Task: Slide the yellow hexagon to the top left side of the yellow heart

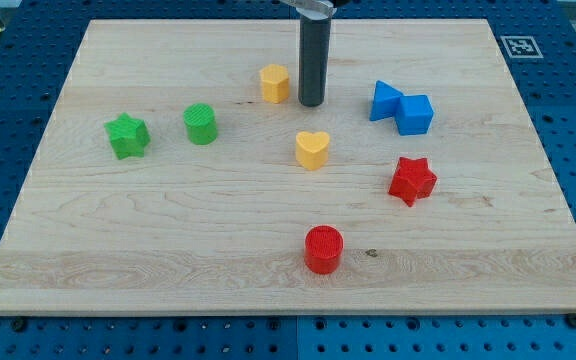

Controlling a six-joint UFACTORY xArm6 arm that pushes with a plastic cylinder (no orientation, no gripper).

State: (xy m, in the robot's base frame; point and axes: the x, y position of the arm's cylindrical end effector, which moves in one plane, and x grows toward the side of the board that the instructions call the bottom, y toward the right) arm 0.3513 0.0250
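Standing upright, the dark rod is positioned near the view's top centre, with my tip (311, 103) set on the wooden board (168, 250) just to the view's right of the yellow hexagon (274, 83). Contact between them cannot be confirmed. Nothing is gripped; the rod has no jaws. The yellow heart (312, 150) is located below the tip, apart from it. The hexagon is located up and to the left of the heart.

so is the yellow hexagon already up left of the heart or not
Yes, roughly: the hexagon sits above and to the view's left of the heart, apart from it. My tip stands just right of the hexagon.
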